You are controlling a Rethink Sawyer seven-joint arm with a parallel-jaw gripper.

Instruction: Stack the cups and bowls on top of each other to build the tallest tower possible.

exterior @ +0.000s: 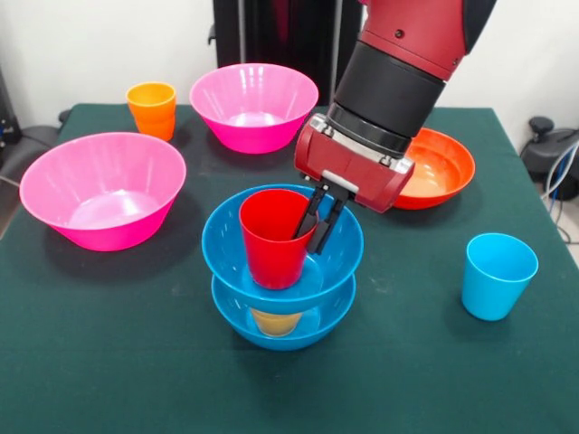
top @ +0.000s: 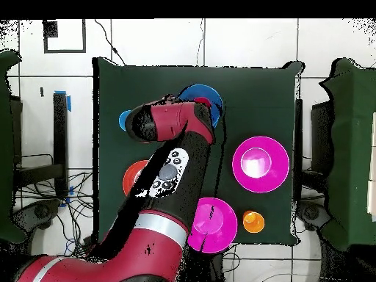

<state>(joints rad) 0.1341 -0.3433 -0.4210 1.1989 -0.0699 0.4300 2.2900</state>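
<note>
The tower (exterior: 281, 271) stands at the table's middle: two blue bowls, one (exterior: 271, 325) below and one (exterior: 226, 244) on top, with a yellow cup (exterior: 274, 321) showing dimly between them. A red cup (exterior: 274, 240) stands upright in the top bowl. My gripper (exterior: 308, 242) reaches down from the upper right, its fingers (exterior: 314, 215) close together astride the red cup's right wall, one inside and one outside. In the overhead view my arm covers the gripper, and only the top bowl's rim (top: 200, 92) and a bit of the red cup show. The purple cup is out of view.
Two pink bowls (exterior: 102, 188) (exterior: 254, 105) and an orange cup (exterior: 152, 108) stand at the left and back. An orange-red bowl (exterior: 439, 167) lies behind the gripper, and a light blue cup (exterior: 498, 275) stands at the right. The table's edges are close on all sides.
</note>
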